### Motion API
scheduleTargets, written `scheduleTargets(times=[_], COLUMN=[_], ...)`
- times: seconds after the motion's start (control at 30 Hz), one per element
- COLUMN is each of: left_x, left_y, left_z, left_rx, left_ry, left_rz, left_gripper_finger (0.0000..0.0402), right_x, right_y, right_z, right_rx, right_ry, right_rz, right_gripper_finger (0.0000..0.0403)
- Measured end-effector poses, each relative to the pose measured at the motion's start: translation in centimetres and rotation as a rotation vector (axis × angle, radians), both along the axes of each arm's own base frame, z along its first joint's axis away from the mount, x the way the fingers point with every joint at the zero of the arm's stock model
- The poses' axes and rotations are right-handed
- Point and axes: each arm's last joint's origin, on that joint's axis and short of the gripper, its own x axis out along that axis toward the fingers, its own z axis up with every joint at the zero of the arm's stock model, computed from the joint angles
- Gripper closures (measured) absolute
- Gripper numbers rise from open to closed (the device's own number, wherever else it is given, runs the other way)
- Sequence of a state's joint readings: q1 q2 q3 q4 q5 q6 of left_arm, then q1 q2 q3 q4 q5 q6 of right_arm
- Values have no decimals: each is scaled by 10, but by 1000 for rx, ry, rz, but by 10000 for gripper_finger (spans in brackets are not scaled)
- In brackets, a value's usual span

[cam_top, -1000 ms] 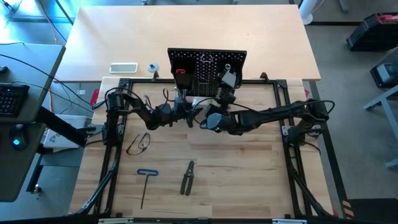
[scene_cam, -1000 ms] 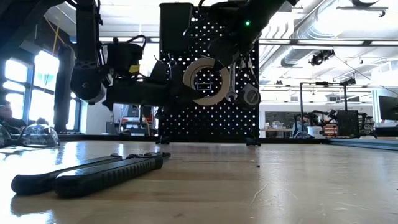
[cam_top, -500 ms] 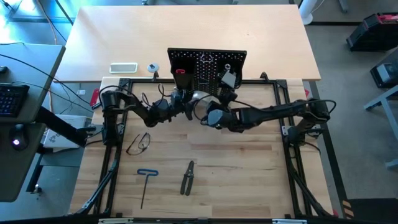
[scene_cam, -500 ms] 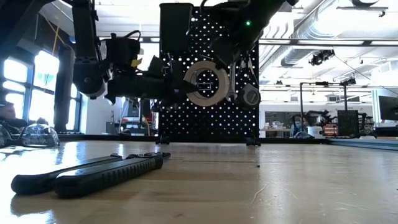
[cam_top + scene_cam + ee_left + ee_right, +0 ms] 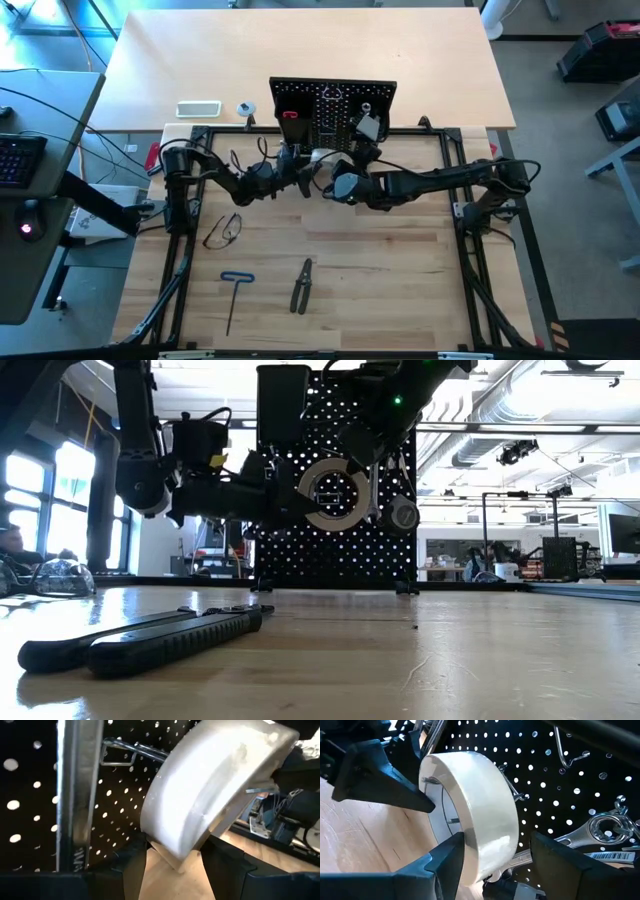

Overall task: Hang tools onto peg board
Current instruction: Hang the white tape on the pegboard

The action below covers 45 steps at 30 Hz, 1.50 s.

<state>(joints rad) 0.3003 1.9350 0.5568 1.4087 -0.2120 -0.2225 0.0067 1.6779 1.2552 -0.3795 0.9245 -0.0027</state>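
Tape: clear tape roll (image 5: 470, 815) at black perforated peg board (image 5: 333, 105), held by left gripper's fingers.
Hung: silver wrenches (image 5: 600, 832).
Left: safety glasses (image 5: 223, 230), blue T-handle hex key (image 5: 234, 297), dark-handled pliers (image 5: 302, 285) on worktop (image 5: 400, 290).

Milky-clear tape roll (image 5: 470, 815) (white core) against black white-dotted peg board (image 5: 570, 775)

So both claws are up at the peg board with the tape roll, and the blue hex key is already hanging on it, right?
Not quite. The blue hex key lies on the table, as the high view shows. Both the left claw and right claw are at the peg board with the tape roll.
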Motion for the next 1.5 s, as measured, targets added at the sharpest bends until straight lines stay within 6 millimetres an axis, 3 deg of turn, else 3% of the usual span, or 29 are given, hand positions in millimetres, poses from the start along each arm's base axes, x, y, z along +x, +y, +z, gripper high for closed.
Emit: scheduleTargets(times=[0.63, 1.5], left_x=[-5, -16], left_y=[-5, -7], left_z=[-5, -12], left_rx=[51, 27], left_ry=[58, 74], left_rz=[87, 91], left_gripper_finger=[168, 164], right_x=[0, 0], right_y=[0, 11], right_z=[-1, 0], right_rx=[9, -20], right_ry=[6, 13], right_rz=[13, 19], right_gripper_finger=[185, 185])
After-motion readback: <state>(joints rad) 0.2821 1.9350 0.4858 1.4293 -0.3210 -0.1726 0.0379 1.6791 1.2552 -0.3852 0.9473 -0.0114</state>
